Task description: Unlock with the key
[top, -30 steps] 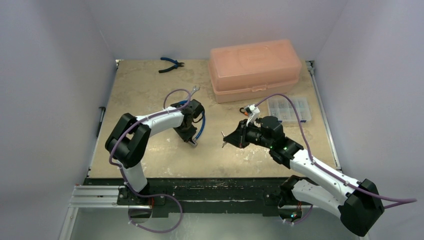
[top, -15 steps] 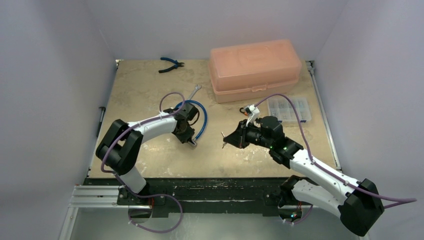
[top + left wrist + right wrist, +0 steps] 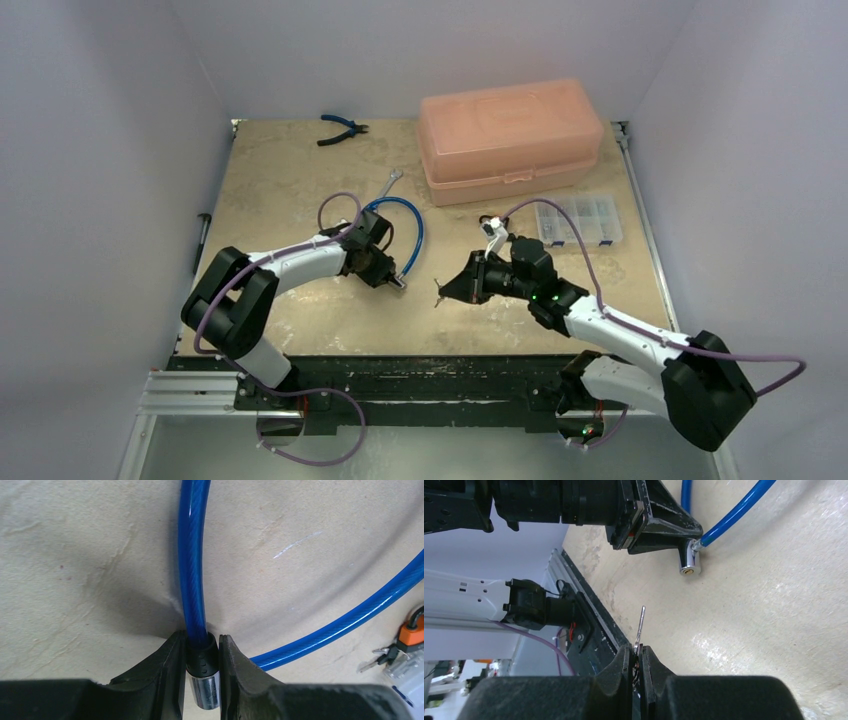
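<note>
alignment is the whole job here. the left gripper [image 3: 202,647] is clenched on the black collar of the cable lock [image 3: 689,562], just behind its chrome cylinder. the blue cable [image 3: 412,222] loops away toward the far side of the table [image 3: 300,160]. the lock sits near the middle of the table, a little left, and its keyhole end appears turned right toward the other arm. the right gripper [image 3: 636,655] is pinched on the bow of the key [image 3: 640,622], blade pointing left, apart from the lock. from the right wrist view the blade seems aimed beside the keyhole rather than at it. the right wrist should first square the blade to the cylinder's axis, then slide in slowly while the left grip holds firm.
</note>
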